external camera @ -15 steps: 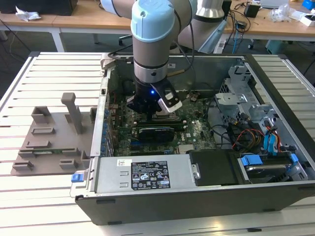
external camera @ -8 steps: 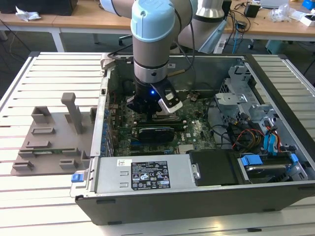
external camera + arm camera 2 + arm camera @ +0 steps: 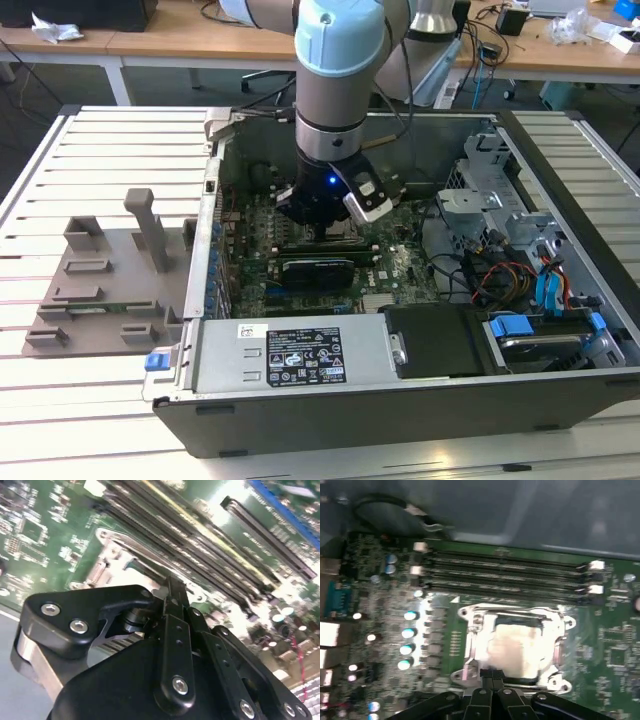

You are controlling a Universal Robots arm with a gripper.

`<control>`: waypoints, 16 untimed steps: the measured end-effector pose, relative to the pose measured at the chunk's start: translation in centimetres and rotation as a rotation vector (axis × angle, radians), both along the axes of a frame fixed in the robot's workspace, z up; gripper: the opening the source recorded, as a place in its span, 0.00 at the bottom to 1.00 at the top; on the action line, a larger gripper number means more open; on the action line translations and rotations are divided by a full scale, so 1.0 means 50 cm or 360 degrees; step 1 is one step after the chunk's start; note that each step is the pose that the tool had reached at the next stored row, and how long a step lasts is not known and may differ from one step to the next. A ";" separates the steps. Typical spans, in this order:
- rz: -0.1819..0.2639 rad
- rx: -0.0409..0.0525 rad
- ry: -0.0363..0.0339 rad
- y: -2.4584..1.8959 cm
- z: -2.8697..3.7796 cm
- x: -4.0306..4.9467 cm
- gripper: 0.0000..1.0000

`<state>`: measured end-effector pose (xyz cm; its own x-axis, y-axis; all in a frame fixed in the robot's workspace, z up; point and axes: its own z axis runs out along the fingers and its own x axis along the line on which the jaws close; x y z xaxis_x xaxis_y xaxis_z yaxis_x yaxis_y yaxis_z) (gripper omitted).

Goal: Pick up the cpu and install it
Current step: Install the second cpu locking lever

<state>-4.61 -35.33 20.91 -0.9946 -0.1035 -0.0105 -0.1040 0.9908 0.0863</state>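
We see the black pincer [image 3: 318, 222] lowered inside the open dark-grey metal computer case [image 3: 400, 400], which lies on the white slatted counter [image 3: 110, 150] near its middle. In the first wrist view the small flat square cpu with its pale silvery top [image 3: 512, 647] sits within the shiny metal socket frame [image 3: 470, 625] on the green motherboard [image 3: 615, 650], beside the black memory slots [image 3: 505, 572]. The pincer's fingers [image 3: 492, 680] stand pressed together at the frame's edge, holding nothing. A grey plastic tray with raised blocks [image 3: 100, 290] lies near the counter's edge on the exterior view's left.
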 end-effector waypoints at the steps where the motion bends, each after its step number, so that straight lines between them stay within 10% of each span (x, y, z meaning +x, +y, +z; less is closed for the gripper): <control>1: 0.0000 -0.0001 0.0001 0.0038 0.000 0.006 0.11; 8: 0.0000 -0.0019 0.0004 0.0327 0.007 0.026 0.11; 16: 0.0000 -0.0031 0.0004 0.0448 0.065 0.028 0.11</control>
<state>-3.20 -33.09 24.14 -0.9946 -0.1037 -0.0062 -0.1039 0.9923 0.0669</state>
